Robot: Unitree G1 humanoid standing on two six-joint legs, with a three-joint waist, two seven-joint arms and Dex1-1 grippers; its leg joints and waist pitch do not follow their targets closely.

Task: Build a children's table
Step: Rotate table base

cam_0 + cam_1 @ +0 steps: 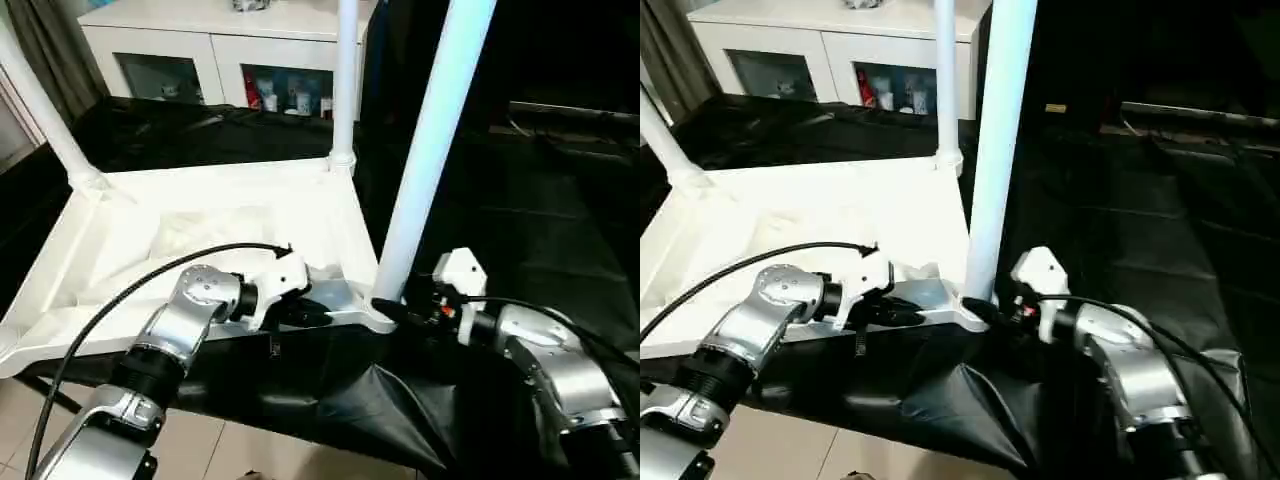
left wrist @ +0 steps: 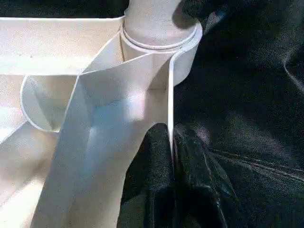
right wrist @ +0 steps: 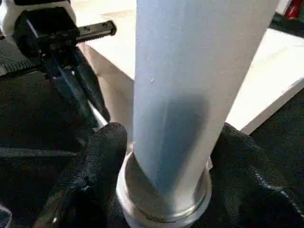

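Observation:
The children's table [image 1: 220,215] lies upside down on the black-draped table, white, with its ribbed underside facing up. Three white legs stand in corner sockets: one far left [image 1: 45,110], one at the back [image 1: 346,80], one at the near right corner [image 1: 430,140]. My left gripper [image 1: 310,315] is shut on the thin near rim beside that corner socket [image 2: 159,33], a finger [image 2: 152,161] on each side of the wall. My right gripper [image 3: 166,156] stands open around the base of the near right leg [image 3: 190,71], its fingers [image 3: 102,156] flanking the tube just above the socket.
The black cloth [image 1: 520,200] drapes over the big table's near edge, with tiled floor [image 1: 200,450] below. A white cabinet with glass doors [image 1: 220,50] stands behind. A black cable [image 1: 120,290] loops over my left forearm.

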